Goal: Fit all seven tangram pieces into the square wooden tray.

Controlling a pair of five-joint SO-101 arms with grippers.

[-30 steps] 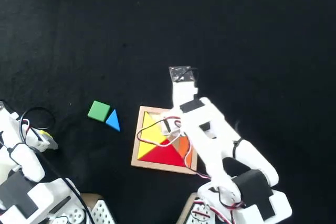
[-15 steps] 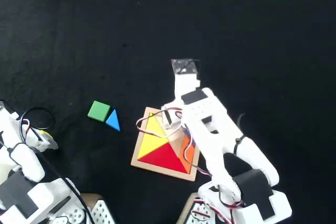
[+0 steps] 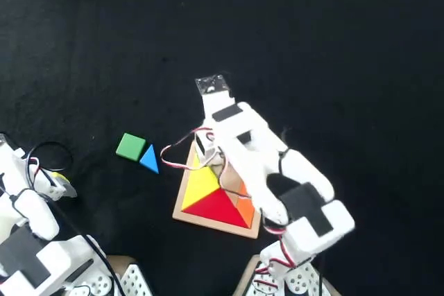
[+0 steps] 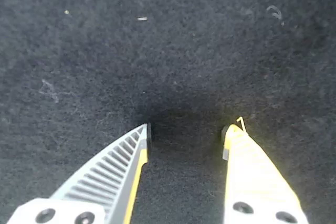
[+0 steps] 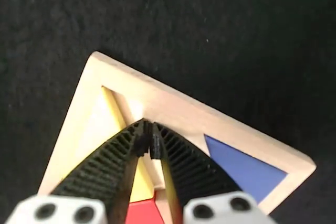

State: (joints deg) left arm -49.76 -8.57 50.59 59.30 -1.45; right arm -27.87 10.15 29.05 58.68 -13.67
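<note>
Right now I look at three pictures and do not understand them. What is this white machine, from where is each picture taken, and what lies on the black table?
These are two small robot arms at a black table. One picture looks down from above; the other two come from a camera on each arm's wrist. The right arm is over a square wooden tray with yellow, red, orange and blue puzzle pieces inside. The right hand is shut and holds nothing. The left hand is open over the bare table. A green square and a blue triangle lie outside the tray, close together.
</note>
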